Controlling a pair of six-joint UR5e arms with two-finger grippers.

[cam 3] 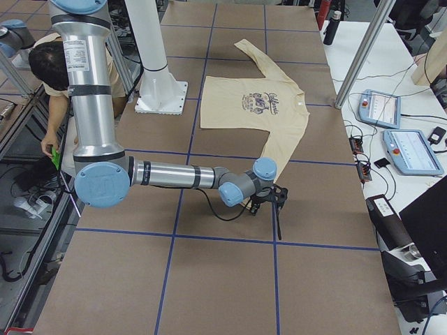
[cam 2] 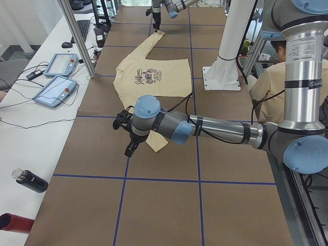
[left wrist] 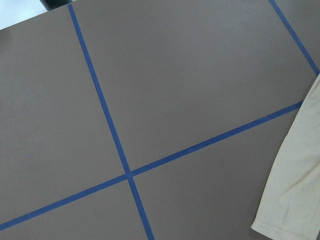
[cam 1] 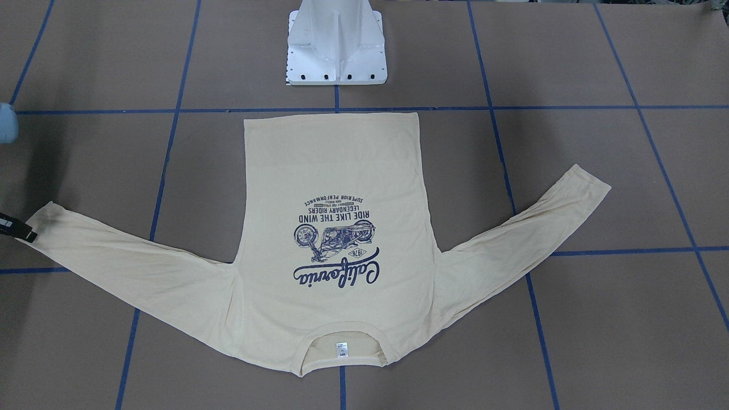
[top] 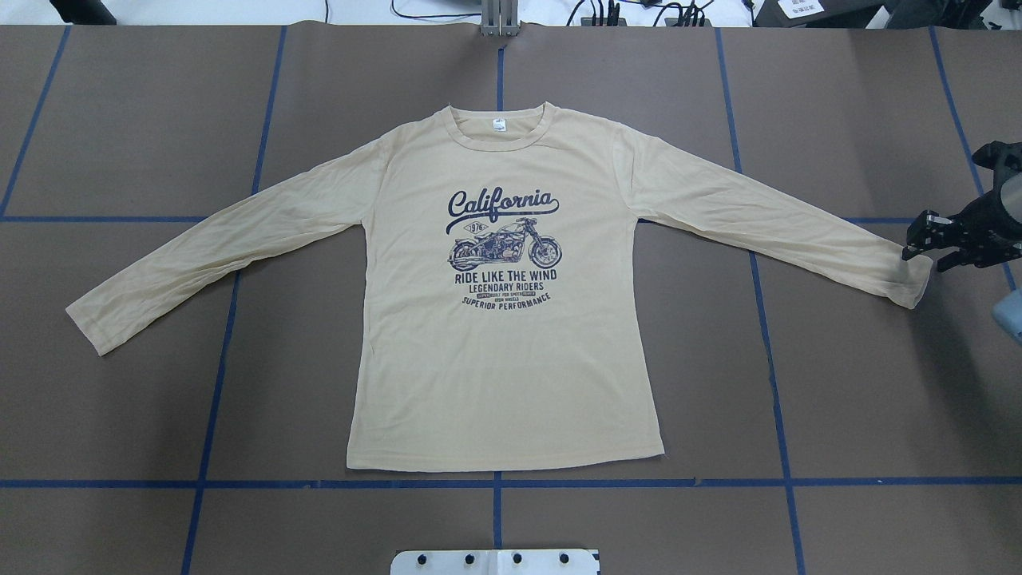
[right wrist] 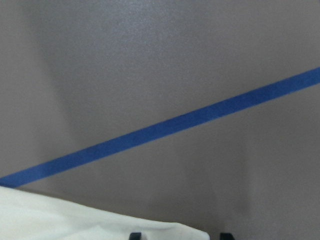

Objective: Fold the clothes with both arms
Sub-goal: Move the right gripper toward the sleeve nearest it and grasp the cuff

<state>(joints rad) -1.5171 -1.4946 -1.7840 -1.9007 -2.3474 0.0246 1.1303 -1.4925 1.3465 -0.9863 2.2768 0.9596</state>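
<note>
The cream-yellow long-sleeved shirt (top: 503, 351) lies flat and print-up on the brown table, both sleeves spread outward. My right gripper (top: 924, 255) is down at the cuff of one sleeve (top: 902, 275), coming in from the table's right side. In the right wrist view its two fingertips (right wrist: 135, 235) stand apart with the cuff edge (right wrist: 100, 222) between them, so it is open. A sliver of it shows at the front view's left edge (cam 1: 21, 230). My left gripper (cam 2: 129, 143) shows only in the left side view, just beside the other cuff (cam 2: 159, 143); I cannot tell whether it is open or shut.
The white pedestal base (cam 1: 336, 51) stands just behind the shirt's hem. Blue tape lines (top: 495, 483) grid the table. A side bench holds teach pendants (cam 2: 56, 77) and bottles (cam 2: 31, 182). A person (cam 3: 49, 70) sits behind the robot.
</note>
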